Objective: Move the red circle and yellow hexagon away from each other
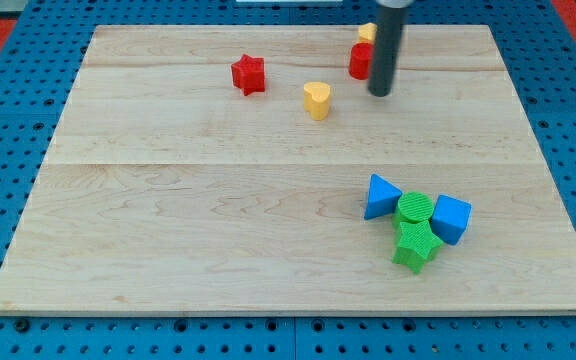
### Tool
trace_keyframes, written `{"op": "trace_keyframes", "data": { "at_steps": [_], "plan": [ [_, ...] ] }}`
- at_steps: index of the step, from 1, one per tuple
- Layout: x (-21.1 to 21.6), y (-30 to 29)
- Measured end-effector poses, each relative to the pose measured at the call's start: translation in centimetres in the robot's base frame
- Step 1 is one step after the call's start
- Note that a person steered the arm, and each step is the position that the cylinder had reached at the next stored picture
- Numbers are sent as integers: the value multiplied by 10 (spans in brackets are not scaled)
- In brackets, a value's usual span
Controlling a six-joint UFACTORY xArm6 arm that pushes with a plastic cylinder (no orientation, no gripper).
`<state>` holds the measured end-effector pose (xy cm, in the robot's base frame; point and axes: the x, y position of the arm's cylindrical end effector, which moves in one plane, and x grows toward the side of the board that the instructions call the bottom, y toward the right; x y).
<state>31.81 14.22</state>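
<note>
The red circle point(359, 60) sits near the view's top, right of centre. The yellow hexagon point(367, 32) touches it just above, partly hidden by the rod. My tip point(380, 94) rests on the board just right of and below the red circle, and the rod covers the right edges of both blocks.
A red star point(249, 74) and a yellow heart point(316, 100) lie left of the tip. At lower right, a blue triangle point(380, 196), green circle point(415, 208), blue block point(451, 218) and green star point(416, 245) cluster on the wooden board point(168, 240).
</note>
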Motion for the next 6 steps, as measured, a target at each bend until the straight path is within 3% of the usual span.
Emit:
{"op": "trace_keyframes", "data": {
  "at_steps": [1, 2, 3, 4, 6],
  "plan": [
    [-39, 41],
    [-86, 21],
    [-101, -11],
    [-97, -35],
    [-20, -21]
  ]
}}
